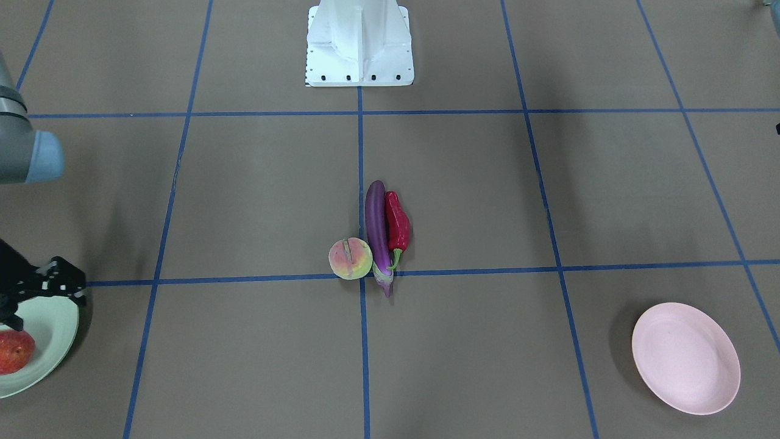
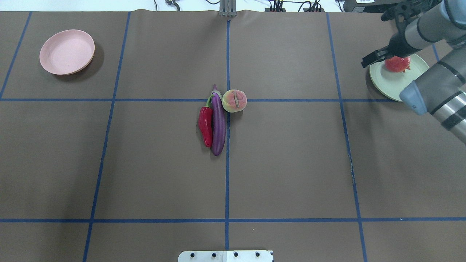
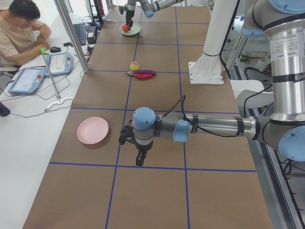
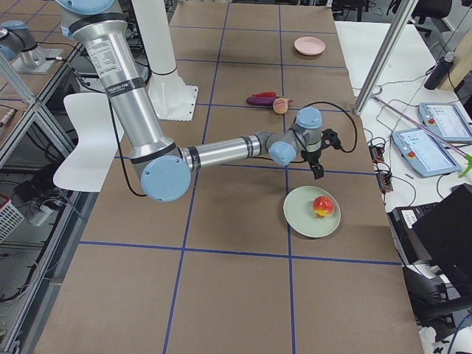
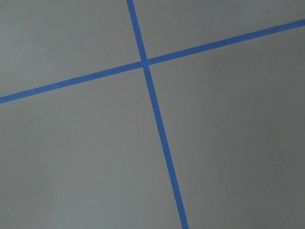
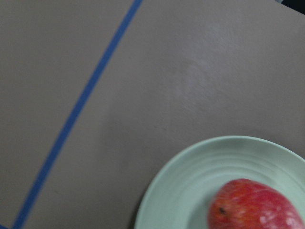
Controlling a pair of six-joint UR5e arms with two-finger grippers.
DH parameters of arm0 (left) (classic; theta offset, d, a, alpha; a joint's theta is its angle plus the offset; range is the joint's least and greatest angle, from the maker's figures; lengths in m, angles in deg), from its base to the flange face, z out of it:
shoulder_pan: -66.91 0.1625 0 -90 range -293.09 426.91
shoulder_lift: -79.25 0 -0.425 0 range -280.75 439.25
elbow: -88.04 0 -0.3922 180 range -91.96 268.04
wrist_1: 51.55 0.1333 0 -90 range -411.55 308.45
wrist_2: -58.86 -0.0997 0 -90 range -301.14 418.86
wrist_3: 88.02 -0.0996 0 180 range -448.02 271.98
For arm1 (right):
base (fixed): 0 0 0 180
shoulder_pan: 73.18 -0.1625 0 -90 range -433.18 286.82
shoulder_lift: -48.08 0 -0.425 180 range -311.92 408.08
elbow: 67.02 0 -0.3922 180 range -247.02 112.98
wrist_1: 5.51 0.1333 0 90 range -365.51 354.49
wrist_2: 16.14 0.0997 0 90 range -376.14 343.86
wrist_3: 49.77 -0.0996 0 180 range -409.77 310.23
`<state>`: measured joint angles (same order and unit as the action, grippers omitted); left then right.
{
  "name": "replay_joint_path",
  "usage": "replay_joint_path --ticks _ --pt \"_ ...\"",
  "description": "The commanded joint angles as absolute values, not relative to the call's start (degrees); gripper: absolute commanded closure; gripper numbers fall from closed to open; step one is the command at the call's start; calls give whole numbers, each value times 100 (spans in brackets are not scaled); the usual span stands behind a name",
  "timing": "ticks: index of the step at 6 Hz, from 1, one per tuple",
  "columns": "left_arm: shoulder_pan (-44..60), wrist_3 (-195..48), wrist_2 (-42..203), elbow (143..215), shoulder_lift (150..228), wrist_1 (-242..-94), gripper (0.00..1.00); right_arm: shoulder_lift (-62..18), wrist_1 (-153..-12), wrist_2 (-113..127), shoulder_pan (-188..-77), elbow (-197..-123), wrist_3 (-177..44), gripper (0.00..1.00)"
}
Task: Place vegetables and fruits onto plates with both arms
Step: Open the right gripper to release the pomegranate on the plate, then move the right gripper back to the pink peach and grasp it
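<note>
- Peach (image 2: 234,100) looks like the next pick for your right gripper (image 2: 368,60). It lies well apart from those fingers, toward table centre, on the side of the cluster facing them, against the eggplant (image 2: 218,125).
- Your right fingers hang at the mint plate (image 2: 386,85) rim, just beside the pomegranate (image 2: 397,63), which lies free on the plate. They are apart.
- Eggplant and pepper (image 2: 205,125) lie side by side, with their long axes along the centre tape line (image 2: 227,163). The pepper faces your left gripper (image 3: 138,162), but your right arm is nearer to it.
- Your left gripper hovers near the bare pink plate (image 3: 93,130). Its finger state cannot be told.
</note>
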<state>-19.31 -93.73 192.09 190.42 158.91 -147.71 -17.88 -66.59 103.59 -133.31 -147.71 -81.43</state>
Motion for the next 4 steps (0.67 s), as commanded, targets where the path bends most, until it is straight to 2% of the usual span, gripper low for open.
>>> replay_joint_path --ticks 1,3,4 --pt "-1931 -9373 19210 19043 15897 -14770 0 -867 -7149 9204 -12036 -15078 -10572 1" --pt "-1922 -9373 19210 19043 15897 -14770 0 408 -8719 8725 -11233 -15017 -12089 1" --pt "-1922 -9373 19210 19043 15897 -14770 0 692 -9082 8330 -10933 -14999 -12279 1"
